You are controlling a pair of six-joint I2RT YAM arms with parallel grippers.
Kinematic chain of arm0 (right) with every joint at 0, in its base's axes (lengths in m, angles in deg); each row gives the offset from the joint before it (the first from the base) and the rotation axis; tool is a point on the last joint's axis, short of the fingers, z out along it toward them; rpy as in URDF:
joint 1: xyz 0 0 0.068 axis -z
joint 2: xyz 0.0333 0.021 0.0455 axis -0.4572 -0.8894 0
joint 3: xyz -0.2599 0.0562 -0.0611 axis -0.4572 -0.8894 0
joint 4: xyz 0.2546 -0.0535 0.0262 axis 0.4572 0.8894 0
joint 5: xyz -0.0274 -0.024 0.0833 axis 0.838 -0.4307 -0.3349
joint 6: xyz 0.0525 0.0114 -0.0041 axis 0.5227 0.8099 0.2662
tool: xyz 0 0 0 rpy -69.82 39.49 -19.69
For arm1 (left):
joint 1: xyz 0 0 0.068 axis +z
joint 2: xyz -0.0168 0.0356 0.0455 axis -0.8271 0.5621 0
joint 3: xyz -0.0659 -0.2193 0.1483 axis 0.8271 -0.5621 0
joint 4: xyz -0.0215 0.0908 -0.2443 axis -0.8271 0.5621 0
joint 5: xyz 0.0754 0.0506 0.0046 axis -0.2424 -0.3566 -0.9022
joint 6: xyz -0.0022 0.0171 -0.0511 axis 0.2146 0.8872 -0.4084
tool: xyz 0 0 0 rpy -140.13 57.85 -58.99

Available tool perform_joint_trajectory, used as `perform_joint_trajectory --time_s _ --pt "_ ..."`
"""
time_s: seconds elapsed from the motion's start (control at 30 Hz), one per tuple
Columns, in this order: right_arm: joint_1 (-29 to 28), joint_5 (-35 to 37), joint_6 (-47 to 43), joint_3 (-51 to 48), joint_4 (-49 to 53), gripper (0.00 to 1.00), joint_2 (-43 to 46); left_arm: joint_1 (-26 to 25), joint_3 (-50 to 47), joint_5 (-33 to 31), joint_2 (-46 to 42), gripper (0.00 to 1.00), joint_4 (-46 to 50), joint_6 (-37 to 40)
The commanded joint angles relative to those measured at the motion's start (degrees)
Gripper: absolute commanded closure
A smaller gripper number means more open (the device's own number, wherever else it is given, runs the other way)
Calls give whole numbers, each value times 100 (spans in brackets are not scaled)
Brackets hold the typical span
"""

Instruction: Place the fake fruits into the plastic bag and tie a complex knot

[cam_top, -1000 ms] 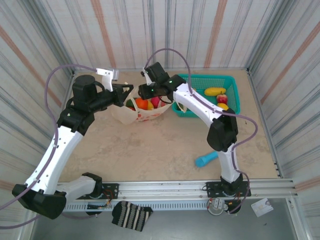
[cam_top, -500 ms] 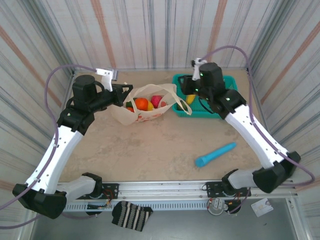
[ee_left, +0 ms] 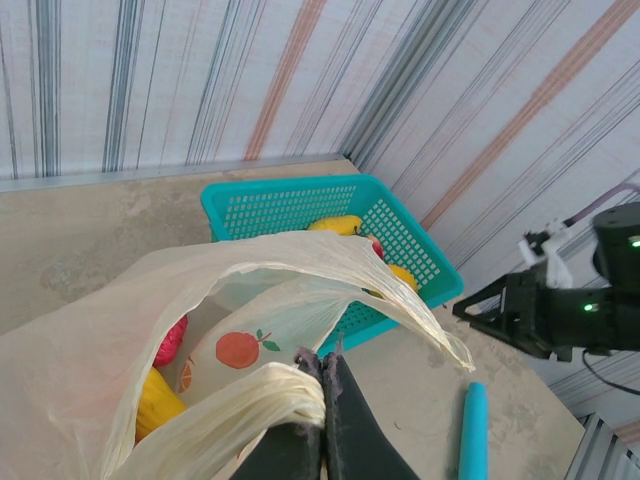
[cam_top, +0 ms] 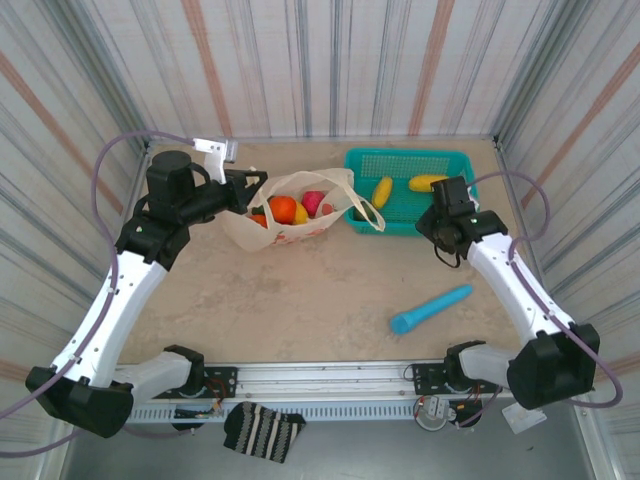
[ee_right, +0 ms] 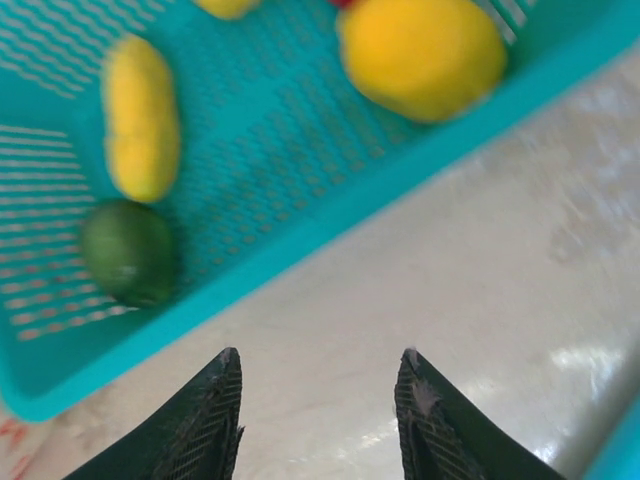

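A cream citrus-printed plastic bag (cam_top: pixel 290 232) stands open, orange and red plastic fruits (cam_top: pixel 284 208) inside; yellow fruits (cam_top: pixel 382 191) lie in a teal mesh basket (cam_top: pixel 400 160).

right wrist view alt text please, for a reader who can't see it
The right tool, fingers apart and empty, hangs over bare table just short of a teal basket. Inside the basket lie a green fruit, a long yellow fruit and a round yellow fruit, all slightly blurred.
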Motion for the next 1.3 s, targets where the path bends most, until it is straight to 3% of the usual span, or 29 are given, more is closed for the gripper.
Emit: perform_joint_trajectory --time_s 0.0,0.23,0.5,0.6,0.77,0.9,1.13,1.27 --pt "27 70 866 -124 329 58 -418 43 -76 145 -18 100 -179 -81" --pt "401 -258 471 489 -702 57 -1791 1 -54 159 47 100 -195 -51" --pt "891 -351 -324 2675 -892 57 -3852 -43 -8 159 103 100 -178 -5" --pt "948 -771 -417 3204 -678 57 -4223 -51 -8 159 107 100 -160 4" --pt "703 -1346 -1155 2727 -1147 54 -3523 -77 -34 121 76 100 -134 32" --pt "165 -1281 -2529 1709 -2371 49 -1922 -129 -16 85 129 100 -115 53" --pt "-293 -2693 -4085 1354 -2334 41 -578 -143 163 94 230 100 -73 82" --pt "-884 -2526 -5103 939 -2159 38 54 -132 201 50 226 100 -55 109"
